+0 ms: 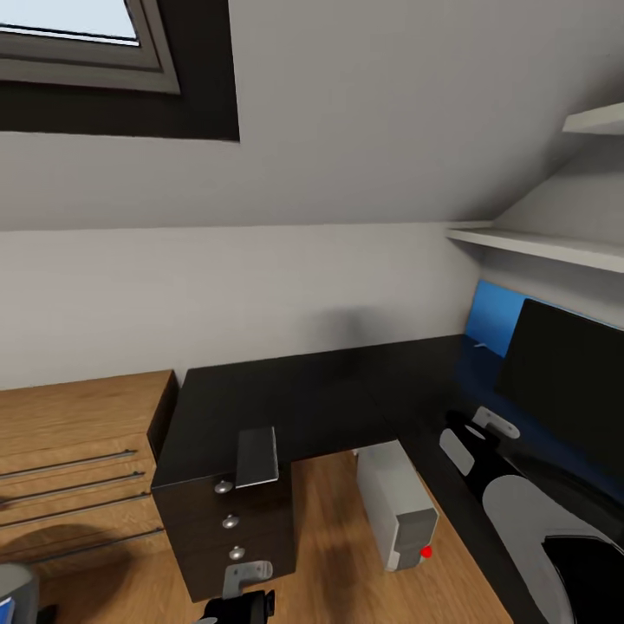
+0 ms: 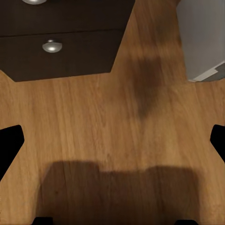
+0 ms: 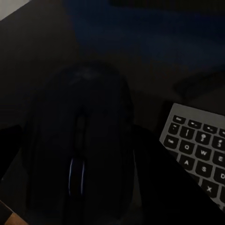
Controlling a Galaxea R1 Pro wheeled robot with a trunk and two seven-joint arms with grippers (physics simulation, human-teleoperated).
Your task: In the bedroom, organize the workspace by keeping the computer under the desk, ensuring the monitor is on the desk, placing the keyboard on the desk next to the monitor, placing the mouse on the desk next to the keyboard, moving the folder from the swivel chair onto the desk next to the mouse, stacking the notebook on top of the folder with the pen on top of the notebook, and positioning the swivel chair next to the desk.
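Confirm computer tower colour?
Light grey, darker grey front, on the computer; head view shows it best.

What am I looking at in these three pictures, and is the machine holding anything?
A simulated two-armed robot on wheels. The big picture comes from its head camera: a black desk carrying a notebook and a monitor, with a grey computer on the floor. The other two come from cameras near each arm's end effector. The left end effector hangs open and empty above the wood floor. The right arm's camera looks closely at a mouse beside a keyboard; it is too dark to tell whether the mouse is gripped.
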